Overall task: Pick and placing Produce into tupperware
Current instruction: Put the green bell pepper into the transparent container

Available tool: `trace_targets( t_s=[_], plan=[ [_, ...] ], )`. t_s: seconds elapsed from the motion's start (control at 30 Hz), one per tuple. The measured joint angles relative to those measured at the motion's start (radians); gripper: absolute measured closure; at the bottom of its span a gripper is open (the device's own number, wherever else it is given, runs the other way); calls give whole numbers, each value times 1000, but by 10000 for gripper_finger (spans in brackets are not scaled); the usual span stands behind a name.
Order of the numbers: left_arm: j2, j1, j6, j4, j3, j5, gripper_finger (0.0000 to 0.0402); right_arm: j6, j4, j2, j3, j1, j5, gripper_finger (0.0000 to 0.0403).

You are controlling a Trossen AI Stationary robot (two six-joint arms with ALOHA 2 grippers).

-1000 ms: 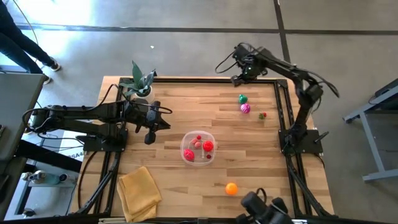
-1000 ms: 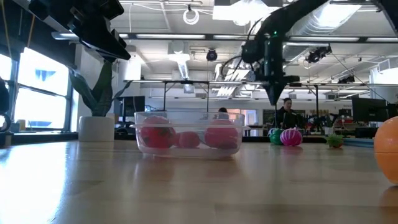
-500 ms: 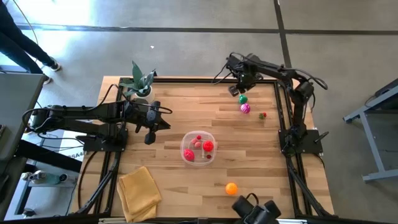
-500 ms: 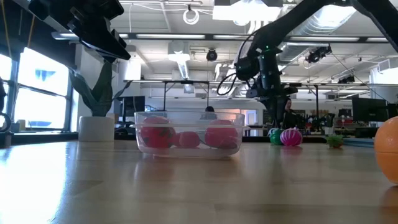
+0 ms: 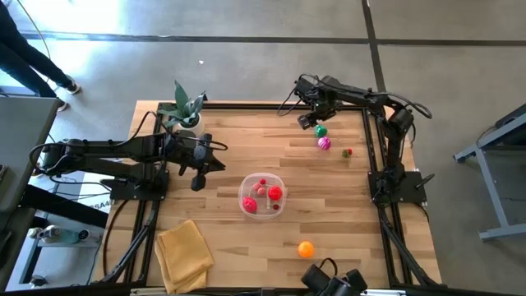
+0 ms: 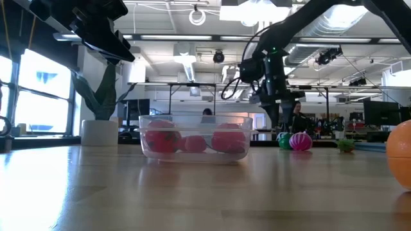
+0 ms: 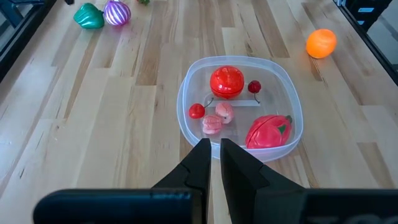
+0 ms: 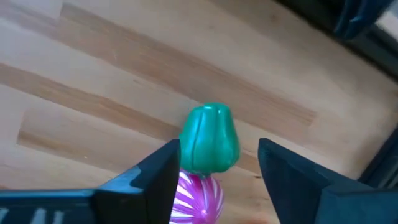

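Three pieces by the far right corner: right arm lines up on the green one

Right gripper (image 8: 217, 168) hangs over the small green toy pepper (image 8: 210, 145) near the tabletop's far right corner, jaws parted, astride it and empty; a magenta striped toy (image 5: 325, 143) lies just beside. Next, I judge, it must drop, close on the pepper, and carry it to the round clear plastic tub (image 5: 262, 196) mid-table, already holding red and pink pieces. Left gripper (image 7: 214, 163) waits shut beside the tub.

We're over a grey concrete floor (image 5: 246, 57) with sunlight across it, around a pale wooden table (image 5: 246, 140). Looking level, we see bright windows (image 6: 38, 96), ceiling lights (image 6: 197, 16) and exposed ductwork (image 6: 334, 25) overhead.
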Motion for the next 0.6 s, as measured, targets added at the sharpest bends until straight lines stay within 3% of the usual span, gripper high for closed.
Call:
trace_targets(
  t_s=[0.17, 0.4, 0.6],
  plan=[
    [0, 0, 0, 0, 0, 0, 376, 14, 62, 0, -96, -15, 13, 175],
    [0, 0, 0, 0, 0, 0, 376, -5, 205, -14, -191, -66, -102, 171],
    [0, 0, 0, 0, 0, 0, 376, 1, 249, -14, -243, -86, -120, 171]
  ],
)
